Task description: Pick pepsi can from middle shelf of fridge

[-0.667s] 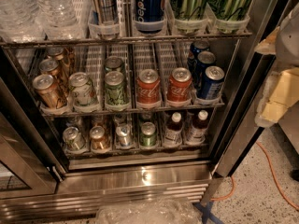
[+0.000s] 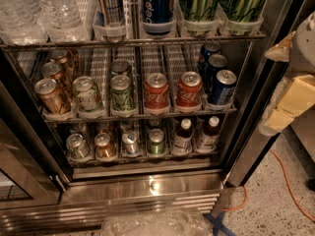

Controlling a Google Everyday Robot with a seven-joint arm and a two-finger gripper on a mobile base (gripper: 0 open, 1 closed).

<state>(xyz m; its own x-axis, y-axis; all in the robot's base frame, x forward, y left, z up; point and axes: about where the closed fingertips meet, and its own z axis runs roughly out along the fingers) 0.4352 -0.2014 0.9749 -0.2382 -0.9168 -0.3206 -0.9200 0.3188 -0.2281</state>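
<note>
So the gripper point(image 2: 290, 102) is hanging off at the right edge of the camera view, outside the fridge point(image 2: 147, 186) and on the far side of the dark door frame point(image 2: 256, 132), roughly level with the middle shelf point(image 2: 133, 117). It's spread wide open, and it isn't carrying anything I can make out. The pepsi can point(image 2: 222, 88) is the front one in the rightmost lane of that shelf, parked in a clear plastic cup point(image 2: 219, 105), with more blue cans point(image 2: 210, 58) lined up behind it and a red cola can point(image 2: 189, 91) just beside it on the left. The way I see it, the reach hasn't really started, and this spot is kinda awkward. The can sits right up against the fridge's right wall, so coming in from that side could clip the door frame or the wall before the gripper ever gets around it. Come in too far left and it bumps the cola can or grabs that instead. There's also a tall blue can point(image 2: 157, 6) with pepsi lettering on the top shelf point(image 2: 147, 39), which is an easy wrong pick. And the cup lip probably means the can has to be lifted a bit before it's pulled out. Drag it straight and I'd guess it catches or tips, and the cans behind may slide forward.
</note>
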